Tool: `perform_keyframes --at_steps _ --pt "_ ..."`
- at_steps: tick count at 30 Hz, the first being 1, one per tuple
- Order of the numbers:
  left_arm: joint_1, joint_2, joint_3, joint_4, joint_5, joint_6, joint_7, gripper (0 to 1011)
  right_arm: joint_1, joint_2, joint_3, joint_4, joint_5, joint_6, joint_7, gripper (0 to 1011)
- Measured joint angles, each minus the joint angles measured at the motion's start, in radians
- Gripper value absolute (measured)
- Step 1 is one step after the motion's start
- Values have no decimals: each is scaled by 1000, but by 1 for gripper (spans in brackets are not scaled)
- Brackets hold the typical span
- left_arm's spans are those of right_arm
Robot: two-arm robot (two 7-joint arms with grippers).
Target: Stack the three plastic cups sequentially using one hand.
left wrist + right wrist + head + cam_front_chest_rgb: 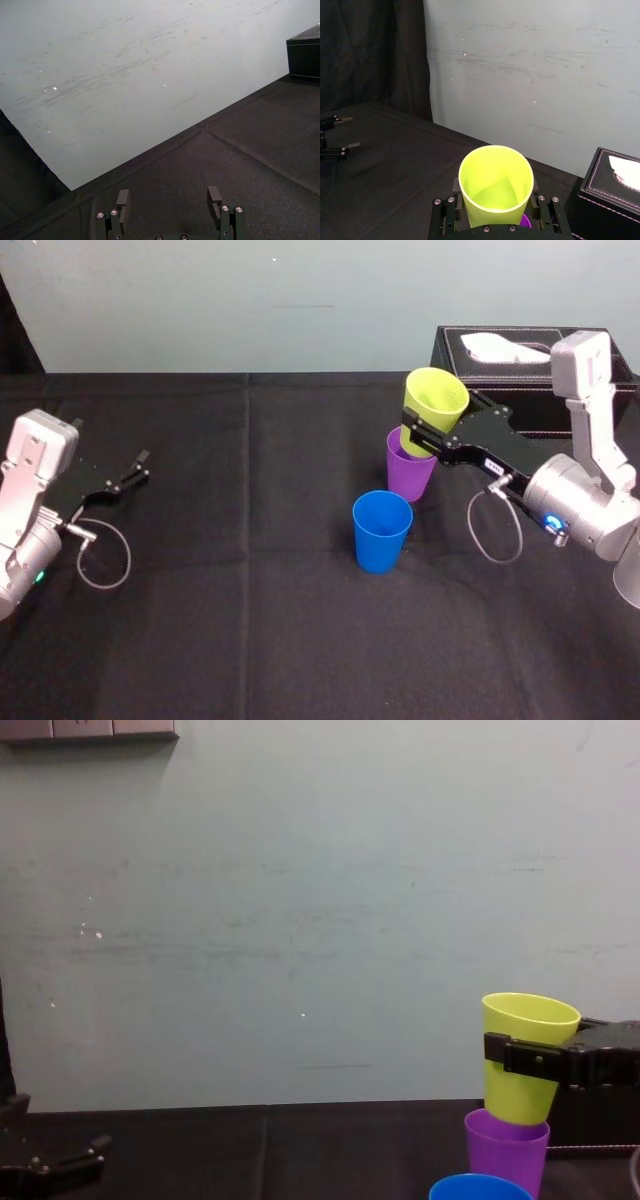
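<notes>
- Head view: black cloth-covered table (250, 620) carries all items.
- Black rectangular tissue box (530, 380) stands at the far right of the table, behind the right arm.
- Right gripper (428, 435), black with flat jaw bars, is held above the table in front of the box. Its fingers pinch the yellow-green tapered plastic cup (437, 395) across the middle of the wall.
- Left gripper (135, 472) is parked at the far left, well apart from the cups. The left wrist view shows its fingers (122, 200) spread with nothing between them.
- Yellow-green cup is raised and tilted, mouth up, its base at the mouth of the purple tapered plastic cup (410, 475). How far it has entered cannot be told.
- Purple cup stands upright on the cloth.
- Bright blue tapered plastic cup (381, 530) stands upright just in front of the purple one, nearer the robot.
</notes>
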Motion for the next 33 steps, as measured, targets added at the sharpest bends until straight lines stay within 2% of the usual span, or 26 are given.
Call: perform_keyframes --at_steps 13,33 --pt "0 0 0 0 0 0 0 1011 38 -24 -4 41 -10 9 1 734" --pt "0 0 0 0 0 0 0 1011 47 -38 -8 73 -44 4 -4 735"
